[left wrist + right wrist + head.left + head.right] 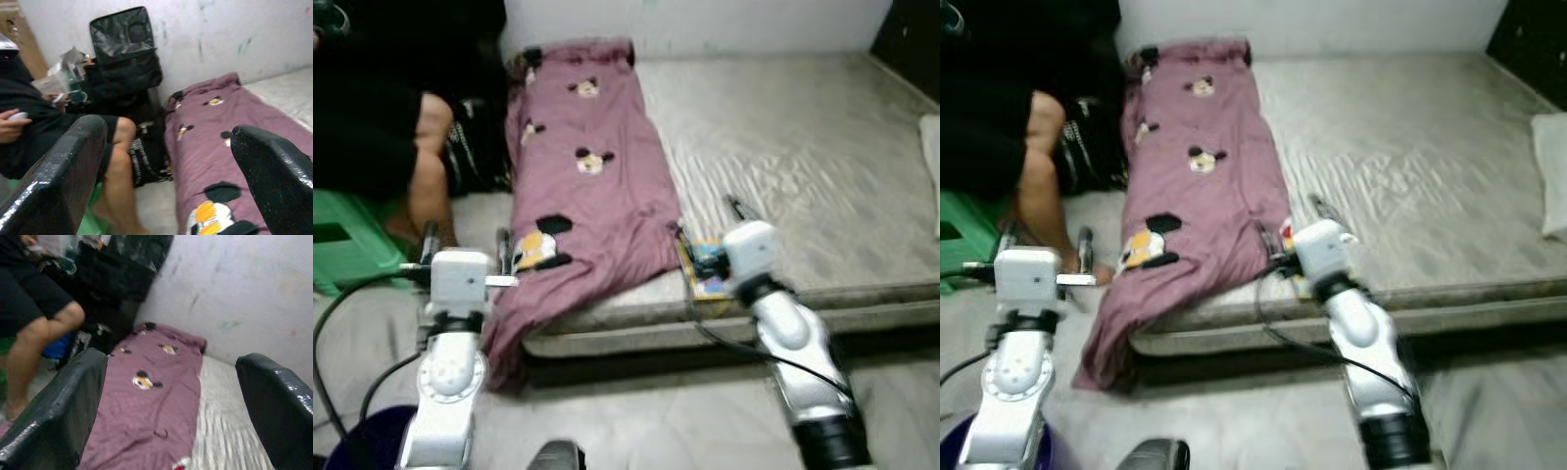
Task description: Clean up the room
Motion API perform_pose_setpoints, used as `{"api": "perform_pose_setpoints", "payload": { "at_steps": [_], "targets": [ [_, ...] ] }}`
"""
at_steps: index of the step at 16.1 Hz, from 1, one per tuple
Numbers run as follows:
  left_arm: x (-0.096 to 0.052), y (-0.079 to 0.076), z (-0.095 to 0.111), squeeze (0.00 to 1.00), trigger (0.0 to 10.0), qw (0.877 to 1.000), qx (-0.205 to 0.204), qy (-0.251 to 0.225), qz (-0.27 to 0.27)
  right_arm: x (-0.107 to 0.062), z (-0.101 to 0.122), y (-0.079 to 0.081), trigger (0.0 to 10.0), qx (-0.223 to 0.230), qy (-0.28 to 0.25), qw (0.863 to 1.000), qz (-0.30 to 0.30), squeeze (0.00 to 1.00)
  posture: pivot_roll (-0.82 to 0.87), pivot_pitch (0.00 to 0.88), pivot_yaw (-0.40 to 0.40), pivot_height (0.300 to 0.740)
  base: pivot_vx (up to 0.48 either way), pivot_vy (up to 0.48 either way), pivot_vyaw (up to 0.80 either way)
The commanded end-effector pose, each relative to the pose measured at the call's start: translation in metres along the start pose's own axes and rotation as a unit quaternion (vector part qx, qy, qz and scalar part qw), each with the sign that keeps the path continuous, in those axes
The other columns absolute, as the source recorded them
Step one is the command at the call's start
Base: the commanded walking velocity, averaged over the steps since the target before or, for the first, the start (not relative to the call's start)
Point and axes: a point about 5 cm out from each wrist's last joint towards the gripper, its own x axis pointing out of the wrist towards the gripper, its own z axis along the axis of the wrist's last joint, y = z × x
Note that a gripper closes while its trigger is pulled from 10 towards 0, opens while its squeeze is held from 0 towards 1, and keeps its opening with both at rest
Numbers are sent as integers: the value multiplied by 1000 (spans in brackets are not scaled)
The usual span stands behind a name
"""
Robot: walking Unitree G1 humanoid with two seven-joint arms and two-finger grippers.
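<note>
Where the mattress (803, 166) lies on a low base, a purple blanket (587, 186) is draped along its left side. Both the left gripper (465, 240) and right gripper (736, 211) are held wide apart near its near edge; a seated person (382, 127) is seen far left.

The mattress (803, 157) lies on a low base at 12 o'clock. A blanket (582, 186) lies along its 9 o'clock side, its near end hanging over the front edge. A seated person (382, 127) is at 10 o'clock, on a stool (347, 250). A suitcase (124, 54) stands behind the person, against the wall.
</note>
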Motion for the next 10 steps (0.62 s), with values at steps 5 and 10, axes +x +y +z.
{"api": "perform_pose_setpoints", "payload": {
  "at_steps": [5,10],
  "targets": [
    [-7,-6,5,0,10000,1000,-8,-5,7,-4,-4,-10,10000,7,8,1000,-19,0,-27,0,-17,740,0,0,0],
    [-5,-11,8,0,10000,999,-32,-3,-26,-3,-2,6,10000,43,7,998,-45,0,-24,0,-1,740,0,0,0]
  ]
}}
